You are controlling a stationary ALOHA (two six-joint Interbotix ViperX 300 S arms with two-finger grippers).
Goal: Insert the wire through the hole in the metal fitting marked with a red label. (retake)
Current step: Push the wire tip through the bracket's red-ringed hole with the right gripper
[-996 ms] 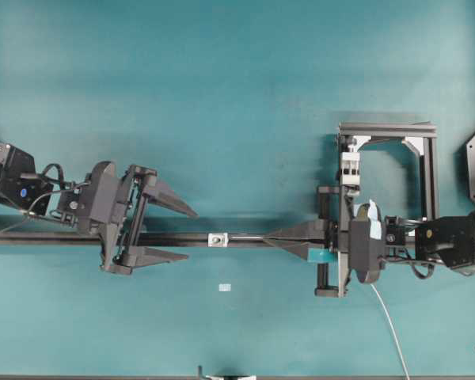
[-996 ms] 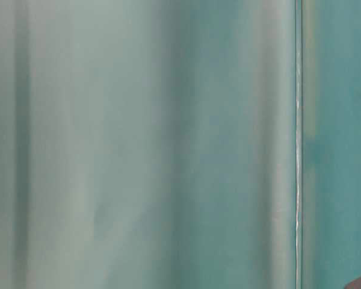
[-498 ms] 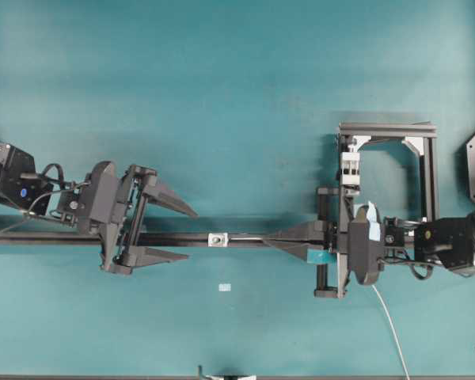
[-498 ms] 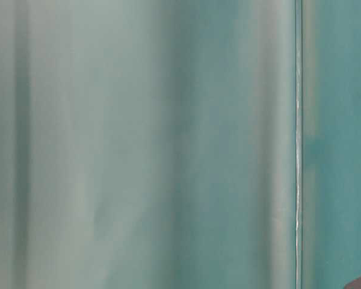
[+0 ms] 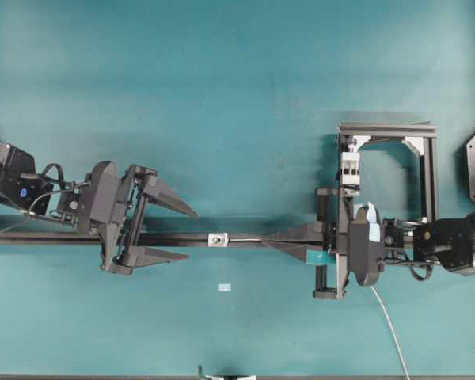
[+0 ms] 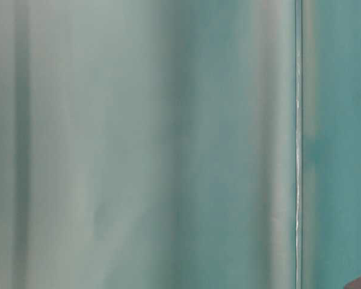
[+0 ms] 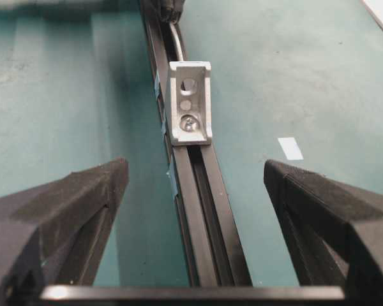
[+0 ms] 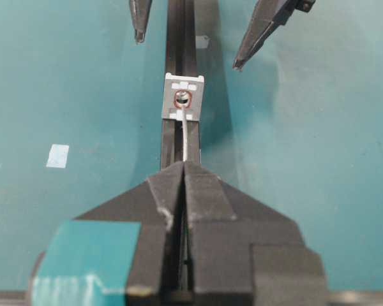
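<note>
Oddly, the table-level view is only a blurred teal wash, and nothing in it can be made out. Overhead, the wire [image 5: 392, 324] is partly hidden under the right arm and runs off frame toward five o'clock. The right gripper [image 8: 184, 167] is level along the black rail [image 5: 182, 238], its jaws pressed together, pinching the wire; the short free end reaches up to the red-ringed hole in the metal fitting [image 8: 183, 97], though entry is unclear. The left gripper [image 5: 192, 234] sits at nine o'clock of the fitting, jaws spread and straddling the rail without touching it.
</note>
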